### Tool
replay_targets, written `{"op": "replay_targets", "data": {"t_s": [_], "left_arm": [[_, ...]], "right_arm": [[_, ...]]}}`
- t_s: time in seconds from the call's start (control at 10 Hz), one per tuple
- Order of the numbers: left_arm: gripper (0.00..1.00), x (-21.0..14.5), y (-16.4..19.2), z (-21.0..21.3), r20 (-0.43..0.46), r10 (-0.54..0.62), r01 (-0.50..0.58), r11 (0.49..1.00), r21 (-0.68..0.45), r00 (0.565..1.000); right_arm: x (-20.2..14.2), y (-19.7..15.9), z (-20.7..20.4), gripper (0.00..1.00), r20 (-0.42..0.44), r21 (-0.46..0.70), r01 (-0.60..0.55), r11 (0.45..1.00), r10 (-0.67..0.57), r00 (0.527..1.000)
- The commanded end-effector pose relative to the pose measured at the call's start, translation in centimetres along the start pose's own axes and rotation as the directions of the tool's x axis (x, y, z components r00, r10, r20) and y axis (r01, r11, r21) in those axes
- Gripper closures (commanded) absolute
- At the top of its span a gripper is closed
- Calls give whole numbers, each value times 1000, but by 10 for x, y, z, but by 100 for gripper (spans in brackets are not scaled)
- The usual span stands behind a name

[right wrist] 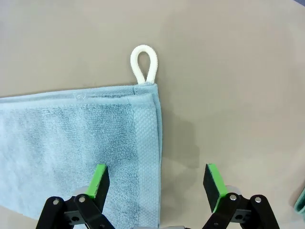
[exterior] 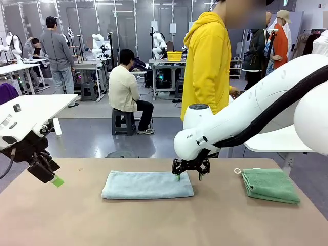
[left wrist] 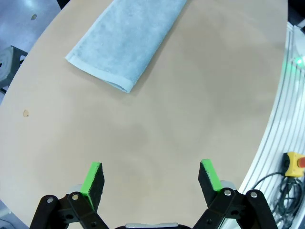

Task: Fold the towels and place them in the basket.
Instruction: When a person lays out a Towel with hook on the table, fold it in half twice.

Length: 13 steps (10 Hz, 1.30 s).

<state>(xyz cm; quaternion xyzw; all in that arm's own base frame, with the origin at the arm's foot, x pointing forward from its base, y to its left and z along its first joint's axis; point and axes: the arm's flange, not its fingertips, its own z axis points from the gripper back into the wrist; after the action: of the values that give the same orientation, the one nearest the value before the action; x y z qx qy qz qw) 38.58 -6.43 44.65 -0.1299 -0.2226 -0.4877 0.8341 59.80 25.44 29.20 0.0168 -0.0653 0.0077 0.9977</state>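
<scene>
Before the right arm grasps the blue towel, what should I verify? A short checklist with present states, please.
1. The right end effector is open: ok.
2. It straddles the short edge of the blue towel: ok.
3. This towel lies flat and folded: ok.
4. The left end effector is open, off the towel: ok.
5. The green towel lies apart: ok.
6. Pads touching the cloth: cannot tell.

Looking at a big open lab here, judging by cluttered workbenches [exterior: 165,62] at 12 o'clock, person [exterior: 124,88] on stool [exterior: 123,123] at 11.
</scene>
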Motion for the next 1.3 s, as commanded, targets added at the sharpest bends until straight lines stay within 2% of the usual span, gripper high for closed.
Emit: {"op": "replay_targets", "data": {"t_s": [0.0,0.3,0.4,0.5,0.6,0.7,0.9,1.0,1.2], "left_arm": [[0,3,-1,-3,-9,19,-19,1000,0,1000],[0,3,-1,-3,-9,19,-19,1000,0,1000],[0,3,-1,-3,-9,19,-19,1000,0,1000],[0,3,-1,-3,-9,19,-19,1000,0,1000],[0,3,-1,-3,-9,19,-19,1000,0,1000],[0,3,-1,-3,-9,19,-19,1000,0,1000],[0,3,-1,-3,-9,19,-19,1000,0,1000],[0,3,-1,-3,-9,19,-19,1000,0,1000],[0,3,-1,-3,-9,19,-19,1000,0,1000]], "right_arm": [[7,7,-6,0,17,-14,38,999,-38,999],[8,8,-10,0,5,-11,33,999,-33,999],[8,7,-11,26,4,-9,30,1000,-30,1000],[9,7,-12,60,-1,-6,28,1000,-28,1000],[9,6,-13,86,-4,-2,28,1000,-28,1000],[10,6,-14,100,-9,3,31,1000,-31,999],[10,3,-17,100,-18,18,40,999,-39,999],[10,2,-18,96,-21,21,41,999,-40,999],[9,1,-16,100,-16,20,44,999,-43,999]]}}
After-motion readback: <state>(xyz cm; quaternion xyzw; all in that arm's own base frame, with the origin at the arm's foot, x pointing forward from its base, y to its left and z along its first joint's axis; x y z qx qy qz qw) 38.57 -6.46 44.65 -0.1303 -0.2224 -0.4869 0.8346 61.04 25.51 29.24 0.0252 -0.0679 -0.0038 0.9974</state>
